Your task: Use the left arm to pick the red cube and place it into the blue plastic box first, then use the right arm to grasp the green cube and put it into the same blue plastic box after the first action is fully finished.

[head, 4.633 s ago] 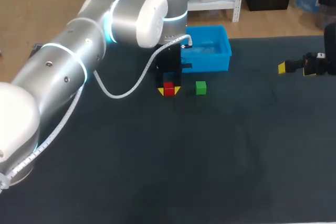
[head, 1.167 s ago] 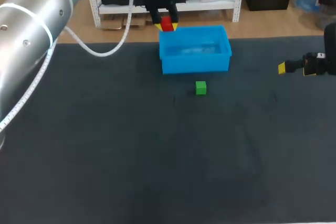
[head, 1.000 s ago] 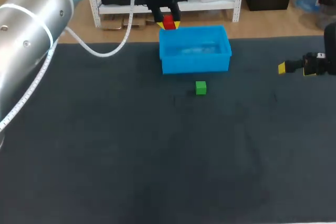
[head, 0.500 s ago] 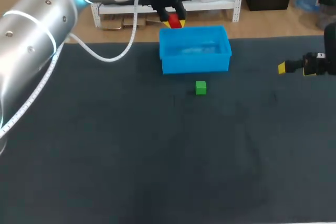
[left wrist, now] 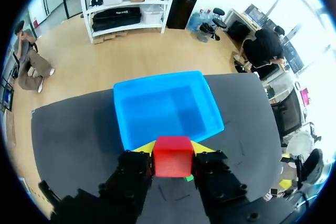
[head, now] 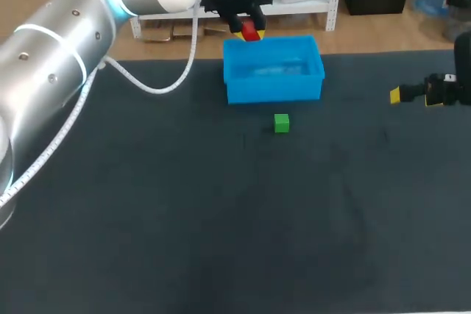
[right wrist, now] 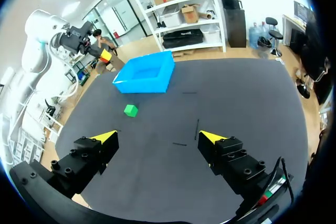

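My left gripper (head: 249, 32) hangs in the air at the far left corner of the blue plastic box (head: 274, 82), shut on the red cube (head: 249, 31). In the left wrist view the red cube (left wrist: 172, 156) is clamped between the yellow fingertips, with the blue box (left wrist: 165, 107) lying below and ahead, nothing visible inside it. The green cube (head: 281, 123) sits on the dark table just in front of the box; the right wrist view shows the green cube (right wrist: 130, 110) near the blue box (right wrist: 145, 79). My right gripper (right wrist: 157, 139) stays open, with nothing between its fingers, near the table's right edge (head: 430, 92).
The dark table mat (head: 235, 211) spreads out in front of the box and the cube. My left arm (head: 81, 27) comes in over the table's far left corner.
My left gripper has carried the red cube a little to the right, toward the box's far left corner. The right arm and the green cube have not moved.
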You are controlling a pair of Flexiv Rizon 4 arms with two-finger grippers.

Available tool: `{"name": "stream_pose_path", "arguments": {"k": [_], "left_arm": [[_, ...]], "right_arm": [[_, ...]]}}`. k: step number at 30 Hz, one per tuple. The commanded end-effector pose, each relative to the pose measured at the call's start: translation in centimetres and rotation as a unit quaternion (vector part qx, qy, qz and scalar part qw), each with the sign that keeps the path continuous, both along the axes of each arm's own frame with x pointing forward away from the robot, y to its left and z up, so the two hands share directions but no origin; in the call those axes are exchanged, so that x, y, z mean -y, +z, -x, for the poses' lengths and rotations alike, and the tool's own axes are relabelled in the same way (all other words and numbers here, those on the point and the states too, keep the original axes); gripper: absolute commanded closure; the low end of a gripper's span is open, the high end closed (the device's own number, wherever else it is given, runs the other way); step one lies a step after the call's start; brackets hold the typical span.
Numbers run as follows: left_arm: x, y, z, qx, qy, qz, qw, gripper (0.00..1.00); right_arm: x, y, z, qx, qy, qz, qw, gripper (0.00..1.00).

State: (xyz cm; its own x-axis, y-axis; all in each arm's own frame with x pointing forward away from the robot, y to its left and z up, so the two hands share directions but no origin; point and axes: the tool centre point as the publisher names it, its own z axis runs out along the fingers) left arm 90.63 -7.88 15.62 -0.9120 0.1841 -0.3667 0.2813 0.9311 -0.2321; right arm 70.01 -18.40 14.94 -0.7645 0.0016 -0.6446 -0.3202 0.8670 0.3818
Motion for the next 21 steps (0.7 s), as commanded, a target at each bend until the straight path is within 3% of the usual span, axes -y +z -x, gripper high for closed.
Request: {"name": "stream_pose_path", "arguments": {"k": [1,21], "left_arm": [[0.6,-0.6,-1.6,-0.006,-0.006,0.001,1.0,1.0],[0.0,-2.8,-4.1,0.034,0.005,0.027,0.999,1.0]], "right_arm": [[0.0,0.0,0.0,0.0,0.0,0.0,1.0,0.0],[0.0,0.0,0.0,0.0,0.0,0.0,1.0,0.0]]}}
